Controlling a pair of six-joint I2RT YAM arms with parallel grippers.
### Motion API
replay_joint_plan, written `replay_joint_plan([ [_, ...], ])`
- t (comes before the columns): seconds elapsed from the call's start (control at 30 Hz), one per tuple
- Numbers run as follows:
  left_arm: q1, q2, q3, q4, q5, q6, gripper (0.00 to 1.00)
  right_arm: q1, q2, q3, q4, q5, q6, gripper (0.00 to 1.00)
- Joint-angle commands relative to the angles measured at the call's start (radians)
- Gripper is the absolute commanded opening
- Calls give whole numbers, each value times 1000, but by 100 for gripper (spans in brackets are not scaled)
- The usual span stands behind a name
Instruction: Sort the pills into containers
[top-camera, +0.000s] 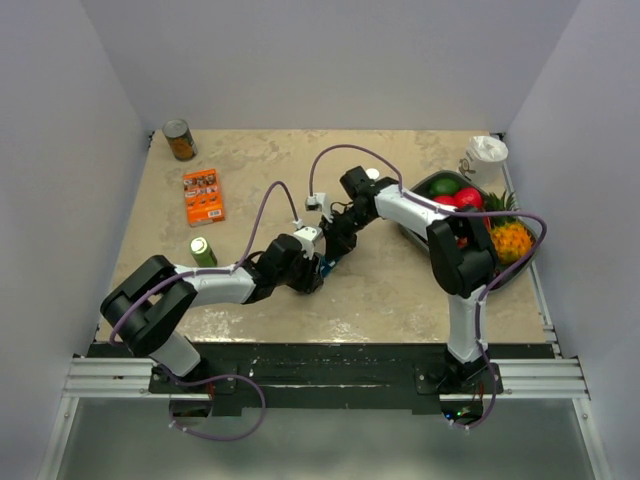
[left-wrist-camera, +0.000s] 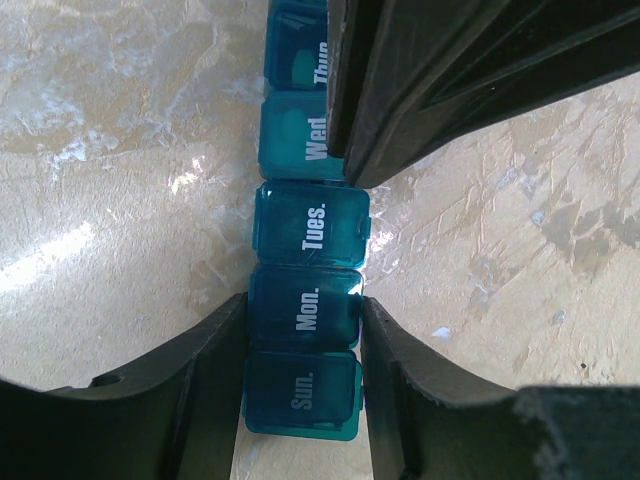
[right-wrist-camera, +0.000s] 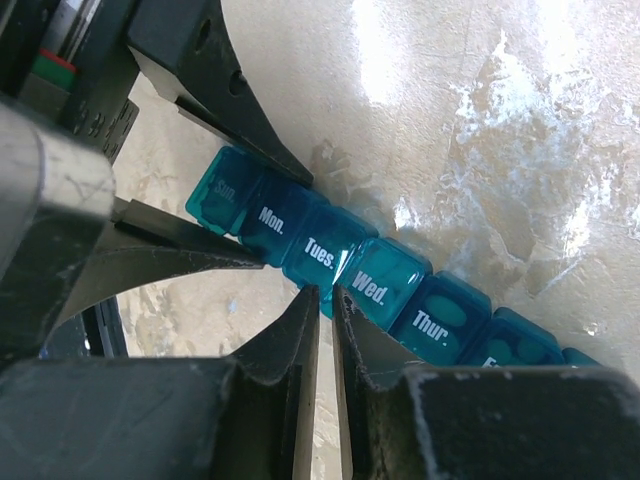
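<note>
With the containers flat on the table well left of the fruit tray, my left gripper clamps their Mon. end steady, while my right gripper, fingers pinched together, noses the Wed. lid, probably to pry it.

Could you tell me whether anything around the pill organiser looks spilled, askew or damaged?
Nothing stands out. The containers lie flat on the table, every lid in view looks shut, and nothing looks spilled. The left gripper clasps the Sun.–Mon. end; the right gripper sits beside Tues./Wed.
</note>
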Motion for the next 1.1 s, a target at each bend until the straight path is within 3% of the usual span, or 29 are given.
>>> replay_joint_plan([
  [0.0, 0, 25, 3, -67, 14, -24, 15, -16, -51, 3, -19, -39, -27, 16],
  [0.17, 2, -9, 21, -84, 17, -31, 27, -48, -85, 4, -28, -53, -41, 18],
  [0.3, 1, -55, 46, -120, 6, -32, 51, -77, -125, 0, -36, -62, -57, 23],
  [0.4, 3, -101, 58, -147, -5, -34, 64, -103, -172, -11, -36, -54, -66, 28],
  [0.53, 6, -180, 64, -170, -16, -26, 75, -154, -260, -45, -5, -28, -57, 40],
  [0.63, 12, -263, 72, -196, -23, -8, 78, -186, -371, -92, 39, 18, -35, 55],
  [0.7, 14, -349, 84, -226, -48, 14, 80, -203, -477, -140, 73, 71, -15, 73],
  [0.77, 20, -464, 93, -277, -81, 37, 84, -233, -549, -173, 149, 114, 47, 86],
  [0.8, 31, -507, 92, -285, -110, 40, 94, -246, -592, -210, 185, 168, 87, 99],
  [0.83, 38, -556, 89, -289, -123, 37, 99, -273, -663, -230, 262, 185, 173, 99],
  [0.97, 107, -801, 93, -329, -140, 44, 99, -312, -827, -301, 407, 323, 385, 99],
  [1.07, 156, -866, 141, -421, -112, 80, 99, -315, -914, -338, 479, 458, 538, 99],
])
